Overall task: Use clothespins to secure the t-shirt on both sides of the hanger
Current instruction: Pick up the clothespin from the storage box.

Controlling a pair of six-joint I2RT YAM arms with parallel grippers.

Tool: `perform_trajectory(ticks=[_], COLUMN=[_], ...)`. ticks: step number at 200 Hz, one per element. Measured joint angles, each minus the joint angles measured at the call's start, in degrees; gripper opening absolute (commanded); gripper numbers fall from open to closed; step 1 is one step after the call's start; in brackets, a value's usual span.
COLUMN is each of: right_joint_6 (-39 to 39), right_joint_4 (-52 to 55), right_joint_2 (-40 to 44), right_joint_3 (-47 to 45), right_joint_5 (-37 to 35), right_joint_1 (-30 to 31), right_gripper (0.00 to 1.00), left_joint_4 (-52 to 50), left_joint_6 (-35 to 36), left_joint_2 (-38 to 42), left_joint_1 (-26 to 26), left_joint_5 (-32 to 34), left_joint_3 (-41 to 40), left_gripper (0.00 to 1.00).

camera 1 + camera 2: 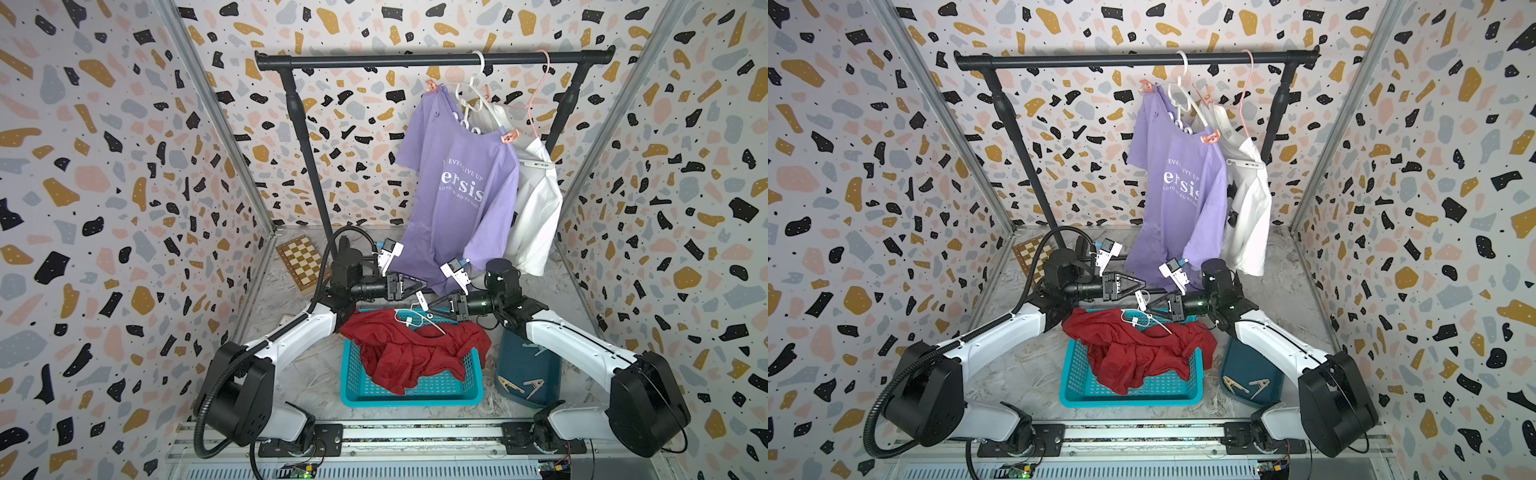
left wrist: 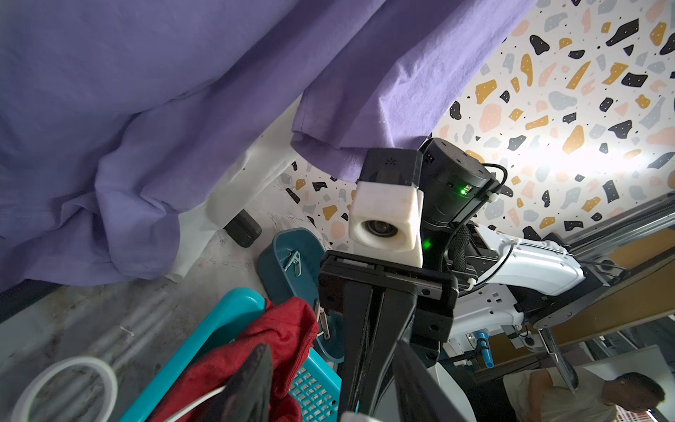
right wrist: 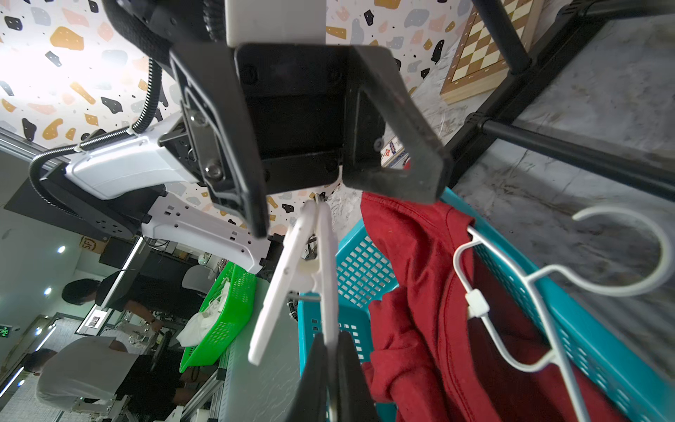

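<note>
In a top view we've got the right tool [image 1: 429, 306] clamped on a white clothespin [image 1: 421, 300] over the red t-shirt [image 1: 415, 353], left tool [image 1: 424, 284] facing it, left wrist view, its fingers [image 2: 248, 380] stand apart, right wrist view, one peg leg pinched, white hanger [image 3: 476, 305] on the shirt

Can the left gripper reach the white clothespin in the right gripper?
Likely yes: the white clothespin sticks out of the right gripper toward the left gripper, whose jaws stand open, nothing between.
</note>
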State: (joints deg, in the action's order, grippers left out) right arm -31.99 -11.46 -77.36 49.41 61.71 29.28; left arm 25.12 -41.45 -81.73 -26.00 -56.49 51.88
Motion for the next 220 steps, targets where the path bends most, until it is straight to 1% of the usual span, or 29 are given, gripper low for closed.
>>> perform_trajectory(ticks=[48, 75, 151, 170, 182, 200, 220], right_joint_6=[-0.1, -0.1, -0.8, -1.1, -1.3, -1.5, -1.7], right_joint_4=[-0.2, -0.1, -0.2, -0.1, -0.2, -0.2, -0.1], right_joint_2=[-1.0, -1.4, -1.4, -1.4, -1.4, -1.4, -1.4], right_joint_3=[1.5, 1.6, 1.8, 2.4, 2.5, 2.5, 2.8], right_joint_5=[-0.6, -0.9, -2.2, -2.7, -3.1, -3.3, -3.5], right_joint_1=[0.0, 0.0, 0.0, 0.0, 0.0, 0.0, 0.0], right_gripper=[0.0, 0.0, 0.0, 0.0, 0.0, 0.03, 0.06], left_joint_4=[1.1, 1.1, 1.2, 2.0, 2.8, 3.3, 3.7], left_joint_6=[-1.0, -1.4, -2.1, -2.9, -3.2, -3.7, -4.2], left_joint_2=[-0.2, -0.2, -0.2, -0.2, -0.2, -0.2, -0.2], left_joint_1=[0.0, 0.0, 0.0, 0.0, 0.0, 0.0, 0.0], left_joint_5=[0.0, 0.0, 0.2, 0.3, 0.4, 0.7, 1.1], left_joint_3=[-0.4, -0.3, -0.3, -0.3, -0.3, -0.3, -0.3], left_gripper=[0.44, 0.37, 0.34, 0.3, 0.3, 0.29, 0.26])
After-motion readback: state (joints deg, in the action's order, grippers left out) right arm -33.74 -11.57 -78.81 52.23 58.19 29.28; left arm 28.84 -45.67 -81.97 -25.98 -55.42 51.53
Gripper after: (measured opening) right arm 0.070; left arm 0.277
